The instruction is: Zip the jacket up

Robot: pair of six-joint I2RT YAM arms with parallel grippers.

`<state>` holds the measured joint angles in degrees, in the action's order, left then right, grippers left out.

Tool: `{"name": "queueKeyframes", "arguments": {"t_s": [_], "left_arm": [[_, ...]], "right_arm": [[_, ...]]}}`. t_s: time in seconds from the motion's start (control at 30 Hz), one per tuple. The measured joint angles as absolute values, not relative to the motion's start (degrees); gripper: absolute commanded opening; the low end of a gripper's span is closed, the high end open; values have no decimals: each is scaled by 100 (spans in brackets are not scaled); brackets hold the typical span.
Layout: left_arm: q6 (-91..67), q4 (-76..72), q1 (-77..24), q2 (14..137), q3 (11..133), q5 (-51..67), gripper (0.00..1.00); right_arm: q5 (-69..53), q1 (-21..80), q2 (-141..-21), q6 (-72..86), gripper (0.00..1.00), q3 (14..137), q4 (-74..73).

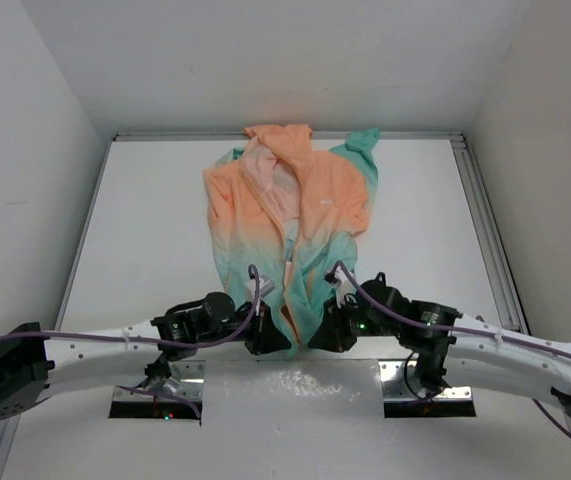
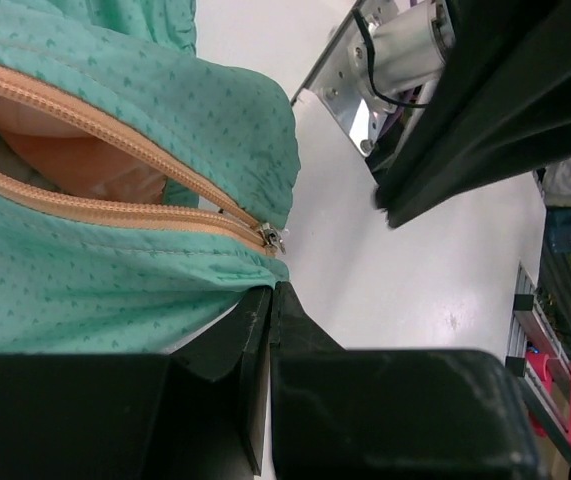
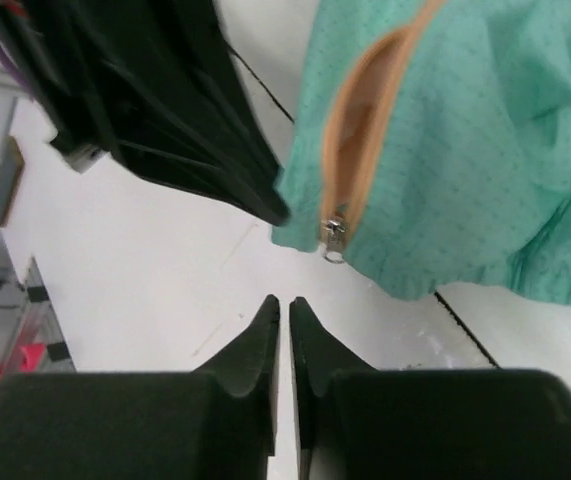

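Observation:
The jacket (image 1: 295,215) lies flat on the white table (image 1: 135,240), hood at the far side, teal hem towards me, its orange zipper parted above the slider. My left gripper (image 1: 268,340) is shut, its tips (image 2: 272,290) pinching the hem edge just below the slider (image 2: 270,237). My right gripper (image 1: 317,335) sits close beside it on the other side of the zipper. Its fingers (image 3: 285,302) are shut on nothing, a short way in front of the silver zipper pull (image 3: 334,245), apart from it.
White walls enclose the table on three sides, and an aluminium rail (image 1: 485,230) runs along the right edge. Metal base plates (image 1: 155,400) (image 1: 430,388) sit at the near edge. The left arm's black body (image 3: 165,110) crowds the hem.

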<state>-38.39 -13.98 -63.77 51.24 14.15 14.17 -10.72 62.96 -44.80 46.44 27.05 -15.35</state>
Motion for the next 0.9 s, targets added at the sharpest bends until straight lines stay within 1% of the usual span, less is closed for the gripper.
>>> {"name": "queueKeyframes", "arguments": {"t_s": [0.03, 0.07, 0.17, 0.27, 0.4, 0.57, 0.63, 0.7, 0.77, 0.8, 0.83, 0.9], "left_arm": [[-3857, -1455, -6377, 5089, 1352, 1415, 0], [-3887, -1509, -6377, 5059, 1302, 1411, 0], [-3977, -1697, -6377, 4956, 1144, 1378, 0], [-4073, -1826, -6377, 4895, 1052, 1345, 0], [-4139, -1957, -6377, 4866, 1035, 1315, 0], [-4206, -2119, -6377, 4877, 1026, 1317, 0], [-4222, -2169, -6377, 4877, 1009, 1315, 0], [-4239, -2196, -6377, 4873, 961, 1313, 0], [-4246, -2178, -6377, 4873, 941, 1310, 0], [-4246, -2169, -6377, 4873, 939, 1313, 0], [-4246, -2171, -6377, 4873, 939, 1313, 0], [-4250, -2182, -6377, 4871, 937, 1315, 0]], "right_arm": [[-1050, 6344, -4412, 4790, 14, 2523, -1374], [-1031, 6366, -4318, 4952, 25, 2338, -1251], [-843, 6438, -3850, 5655, 32, 1525, -722], [-661, 6477, -3592, 6333, 33, 893, -255], [-530, 6593, -3699, 7054, 33, 386, 432], [-386, 6794, -4093, 7496, 33, 272, 1223], [-386, 6810, -4235, 7599, 30, 268, 1610], [-377, 6825, -4300, 7662, 29, 268, 1868], [-331, 6890, -4305, 7684, 31, 268, 2003], [-301, 6919, -4305, 7686, 34, 268, 2051], [-274, 6932, -4305, 7697, 35, 268, 2080], [-213, 6952, -4309, 7706, 36, 268, 2104]]}}
